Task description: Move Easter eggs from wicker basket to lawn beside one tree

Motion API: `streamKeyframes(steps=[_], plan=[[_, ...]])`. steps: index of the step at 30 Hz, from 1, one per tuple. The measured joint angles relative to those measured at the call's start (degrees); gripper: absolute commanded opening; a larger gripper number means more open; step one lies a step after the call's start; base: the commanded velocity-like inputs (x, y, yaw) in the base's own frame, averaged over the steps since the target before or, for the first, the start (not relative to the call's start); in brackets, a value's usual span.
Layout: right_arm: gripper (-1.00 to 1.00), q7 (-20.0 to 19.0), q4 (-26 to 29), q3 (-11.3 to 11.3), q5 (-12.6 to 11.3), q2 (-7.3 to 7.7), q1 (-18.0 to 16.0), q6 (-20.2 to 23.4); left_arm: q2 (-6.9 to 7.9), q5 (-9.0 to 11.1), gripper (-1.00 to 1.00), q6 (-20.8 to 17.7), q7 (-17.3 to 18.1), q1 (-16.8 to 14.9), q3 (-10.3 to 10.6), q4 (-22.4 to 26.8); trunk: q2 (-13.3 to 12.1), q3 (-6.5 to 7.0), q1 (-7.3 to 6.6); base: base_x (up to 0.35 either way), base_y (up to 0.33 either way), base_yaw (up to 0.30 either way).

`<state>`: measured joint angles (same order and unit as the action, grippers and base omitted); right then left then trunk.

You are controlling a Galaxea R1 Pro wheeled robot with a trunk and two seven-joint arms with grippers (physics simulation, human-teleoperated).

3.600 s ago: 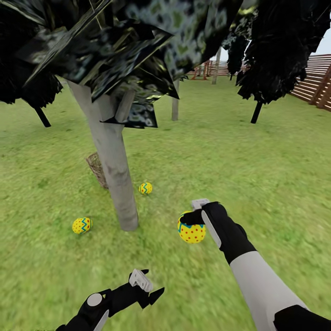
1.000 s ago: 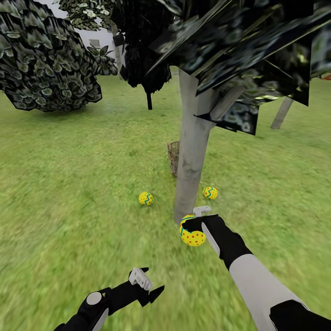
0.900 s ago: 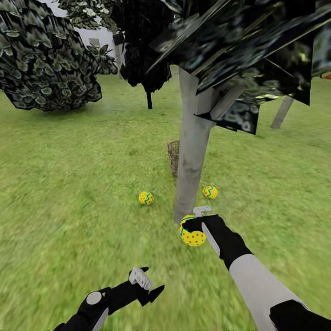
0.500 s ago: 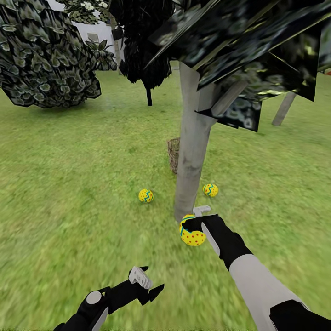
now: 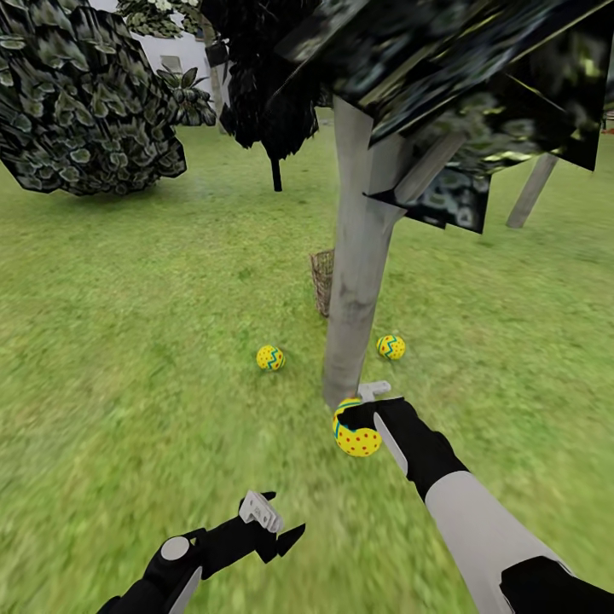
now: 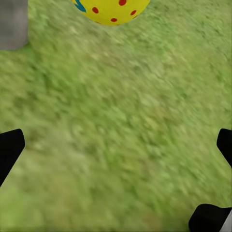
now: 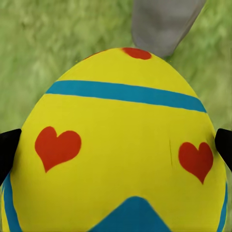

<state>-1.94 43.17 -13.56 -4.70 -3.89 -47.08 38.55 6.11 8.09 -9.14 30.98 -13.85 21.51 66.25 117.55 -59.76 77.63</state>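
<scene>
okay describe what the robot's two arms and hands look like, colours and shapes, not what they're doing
Both hands are black. The right hand has a pale grey fingertip piece and a pale stripe down its black wrist, which joins a smooth, rounded light-grey forearm ending in a black section. The left hand has pointed black fingers, a pale grey ribbed pad, a round grey disc on its black wrist, and a strip of pale casing behind.

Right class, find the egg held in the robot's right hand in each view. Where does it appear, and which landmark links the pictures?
Head view: held egg, lower centre, at the trunk's foot.
Left wrist view: its dotted underside at the frame edge.
Right wrist view: close up, centre.
Shared landmark: the grey tree trunk.
</scene>
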Motion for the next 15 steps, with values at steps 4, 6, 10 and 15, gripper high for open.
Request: streamKeyframes(steps=[4,6,10,15], plan=[[-1.0,0.0,0.0,0.0,0.0,0.0,0.0,0.3,0.0,0.0,1.0,0.0,0.0,0.0,-0.1,0.0,1.6,-0.72,0.88,0.0,0.0,0.0],[-1.0,-0.2,0.0,0.1,0.0,0.0,0.0,0.5,0.0,0.0,1.0,0.0,0.0,0.0,0.0,0.0,2.4,-1.08,1.32,0.0,0.0,0.0],[-1.0,-0.1,0.1,0.0,0.2,0.0,0.0,0.5,0.0,0.0,1.0,0.0,0.0,0.0,0.0,0.0,4.0,-1.79,2.2,0.0,0.0,0.0],[-1.0,-0.2,0.1,0.1,0.0,0.0,0.0,0.5,0.0,0.0,1.0,0.0,0.0,0.0,0.0,0.0,6.0,-2.78,3.3,0.0,0.0,0.0]])
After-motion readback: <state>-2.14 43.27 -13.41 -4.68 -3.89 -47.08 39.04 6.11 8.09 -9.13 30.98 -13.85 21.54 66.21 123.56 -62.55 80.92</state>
